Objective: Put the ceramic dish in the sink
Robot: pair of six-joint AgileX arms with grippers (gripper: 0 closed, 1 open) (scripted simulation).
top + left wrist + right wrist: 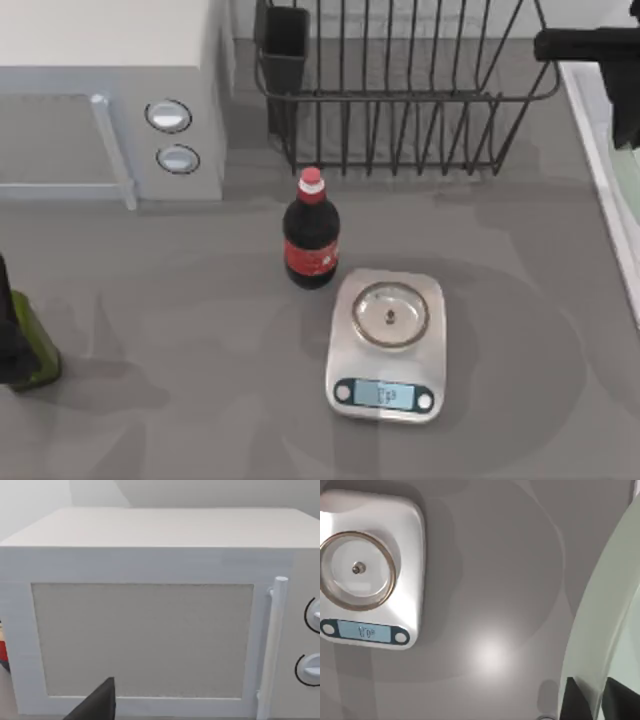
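In the right wrist view the ceramic dish (pixel 600 610) is a pale mint-green plate seen on edge, its rim curving across the view. My right gripper (pixel 590 685) is shut on that rim, with one dark finger on each side. From above, the right arm (pixel 590 45) reaches in at the back right, over the sink (pixel 600 170), a pale basin with a raised rim along the table's right edge. My left arm is parked facing the microwave, and one dark finger (pixel 97 705) shows in its wrist view.
A white microwave (pixel 110 90) fills the back left. A black wire dish rack (pixel 400 90) stands at the back centre. A cola bottle (pixel 311 235) and a kitchen scale (pixel 388 340) sit mid-table. A green bottle (pixel 35 345) is at the left edge.
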